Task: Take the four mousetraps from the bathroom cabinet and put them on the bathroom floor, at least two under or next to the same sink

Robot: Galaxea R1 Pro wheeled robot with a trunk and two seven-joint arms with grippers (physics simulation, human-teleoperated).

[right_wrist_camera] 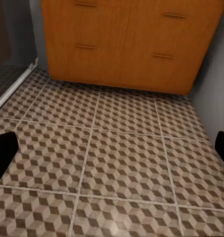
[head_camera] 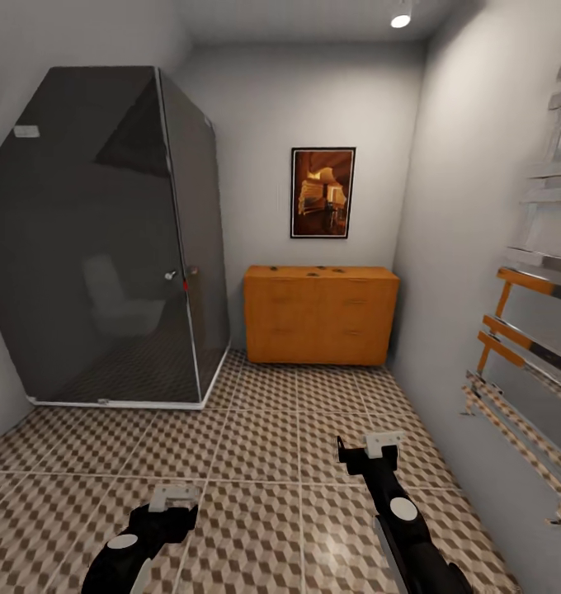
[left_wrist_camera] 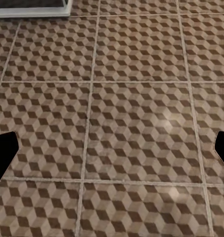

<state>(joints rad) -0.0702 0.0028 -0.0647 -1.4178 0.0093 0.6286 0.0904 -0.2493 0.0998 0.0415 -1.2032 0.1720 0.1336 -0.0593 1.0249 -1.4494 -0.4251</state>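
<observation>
The orange-brown cabinet (head_camera: 320,322) stands against the far wall, its drawer fronts shut; the right wrist view shows its lower front (right_wrist_camera: 131,44). Small dark flat things, the mousetraps (head_camera: 322,269) as far as I can tell, lie on its top, too small to make out. Cube-patterned bathroom floor (head_camera: 264,437) stretches between me and it. My left gripper (head_camera: 175,497) hangs low over the tiles (left_wrist_camera: 136,123), open and empty. My right gripper (head_camera: 370,448) points toward the cabinet above the floor (right_wrist_camera: 126,163), also open and empty. The sink is out of view.
A dark smoked-glass shower enclosure (head_camera: 107,247) fills the left side, its white base reaching onto the tiles. A chrome towel rack (head_camera: 528,330) juts from the right wall. A framed picture (head_camera: 322,192) hangs above the cabinet.
</observation>
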